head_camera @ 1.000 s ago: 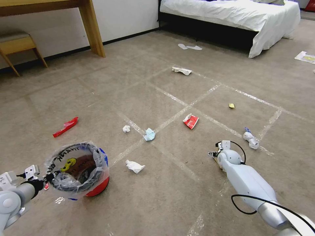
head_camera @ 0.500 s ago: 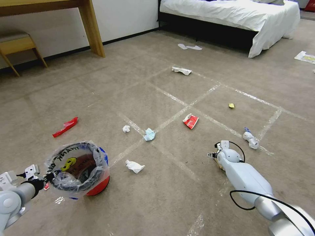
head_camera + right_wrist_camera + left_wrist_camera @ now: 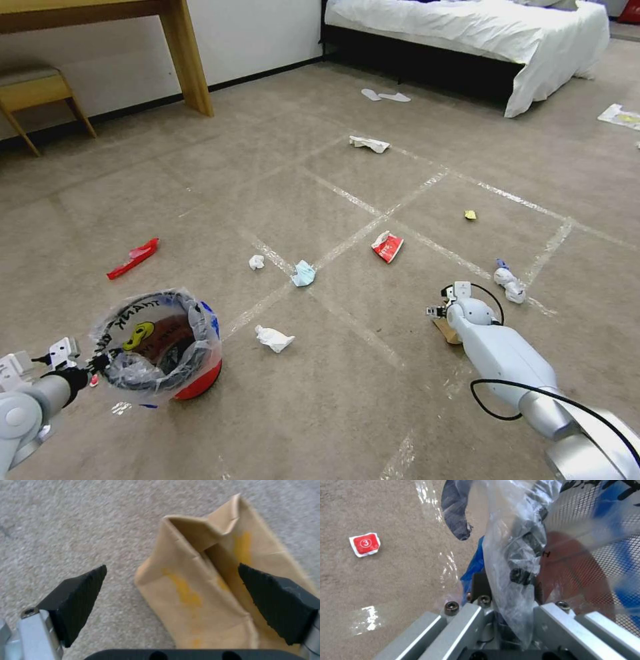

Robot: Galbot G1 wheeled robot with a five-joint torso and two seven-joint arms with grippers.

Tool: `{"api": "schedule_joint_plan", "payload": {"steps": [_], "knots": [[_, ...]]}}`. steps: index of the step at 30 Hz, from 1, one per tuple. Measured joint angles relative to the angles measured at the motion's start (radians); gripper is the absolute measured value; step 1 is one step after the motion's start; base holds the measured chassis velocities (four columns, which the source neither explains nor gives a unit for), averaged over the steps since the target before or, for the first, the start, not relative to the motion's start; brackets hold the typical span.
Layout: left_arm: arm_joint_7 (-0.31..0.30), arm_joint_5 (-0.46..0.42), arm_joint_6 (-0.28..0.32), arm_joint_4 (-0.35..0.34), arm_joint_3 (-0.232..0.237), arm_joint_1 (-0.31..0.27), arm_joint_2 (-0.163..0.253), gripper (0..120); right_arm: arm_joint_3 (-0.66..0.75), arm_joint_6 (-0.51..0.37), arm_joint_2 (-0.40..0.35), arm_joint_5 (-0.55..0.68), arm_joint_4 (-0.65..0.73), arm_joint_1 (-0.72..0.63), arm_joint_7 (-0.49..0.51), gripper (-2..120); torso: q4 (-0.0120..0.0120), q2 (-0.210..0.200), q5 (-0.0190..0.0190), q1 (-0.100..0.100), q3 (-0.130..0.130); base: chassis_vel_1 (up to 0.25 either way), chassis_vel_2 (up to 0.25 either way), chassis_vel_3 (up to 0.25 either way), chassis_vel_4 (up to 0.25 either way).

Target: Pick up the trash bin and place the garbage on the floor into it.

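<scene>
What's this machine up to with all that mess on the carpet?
It is tidying litter. Its left gripper is clamped on the rim of the trash bin, a small red one lined with a clear printed bag. Its right gripper hangs open just above a brown paper bag on the floor, fingers either side, not yet closed. Tissues, red wrappers and a light-blue mask lie scattered around.

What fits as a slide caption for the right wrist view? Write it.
Open right gripper poised over the brown paper bag lying on the carpet.
</scene>
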Motion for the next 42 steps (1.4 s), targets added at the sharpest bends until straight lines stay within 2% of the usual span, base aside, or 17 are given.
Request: {"api": "schedule_joint_plan", "payload": {"steps": [19, 27, 31, 33, 34, 36, 39, 41, 42], "knots": [[0.009, -0.004, -0.011, -0.028, -0.019, 0.034, 0.002, 0, 0.069, 0.032, 0.055, -0.087, -0.146, 0.039, -0.094, 100, 0.0000, 0.000, -0.0001, 0.000, 0.000, 0.000, 0.000, 0.000, 0.000], [0.009, -0.003, -0.013, -0.029, -0.017, 0.031, -0.001, 0, 0.075, 0.033, 0.052, -0.090, -0.133, 0.023, -0.096, 99, -0.0002, 0.000, -0.0001, 0.000, 0.000, 0.000, 0.000, 0.000, 0.000], [0.009, -0.001, -0.014, -0.027, -0.013, 0.028, -0.005, 0, 0.073, 0.033, 0.052, -0.089, -0.126, 0.019, -0.094, 92, -0.0002, 0.000, -0.0002, 0.000, 0.000, 0.000, 0.000, 0.000, 0.000], [0.009, 0.001, -0.016, -0.026, -0.014, 0.027, -0.009, 0, 0.072, 0.033, 0.054, -0.091, -0.124, 0.017, -0.093, 80, -0.0004, 0.000, -0.0007, 0.000, 0.000, 0.000, 0.000, 0.000, 0.000], [0.009, 0.001, -0.016, -0.026, -0.014, 0.027, -0.009, 0, 0.072, 0.033, 0.054, -0.091, -0.124, 0.017, -0.093, 80, -0.0004, 0.000, -0.0007, 0.000, 0.000, 0.000, 0.000, 0.000, 0.000], [0.009, 0.002, -0.017, -0.024, -0.017, 0.030, -0.009, 0, 0.072, 0.035, 0.058, -0.093, -0.124, 0.015, -0.092, 70, -0.0007, 0.000, -0.0011, 0.000, 0.000, 0.000, 0.000, 0.000, 0.000], [0.009, 0.002, -0.018, -0.023, -0.019, 0.031, -0.008, 0, 0.072, 0.035, 0.061, -0.096, -0.124, 0.013, -0.092, 64, -0.0008, 0.000, -0.0011, 0.000, 0.000, 0.000, 0.000, 0.000, 0.000], [0.009, 0.003, -0.021, -0.023, -0.020, 0.031, -0.007, 0, 0.071, 0.035, 0.065, -0.097, -0.124, 0.009, -0.092, 52, -0.0007, 0.000, -0.0005, 0.000, 0.000, 0.000, 0.000, 0.000, 0.000], [0.009, 0.003, -0.021, -0.023, -0.020, 0.031, -0.007, 0, 0.071, 0.035, 0.065, -0.097, -0.124, 0.009, -0.092, 52, -0.0007, 0.000, -0.0005, 0.000, 0.000, 0.000, 0.000, 0.000, 0.000]]}}
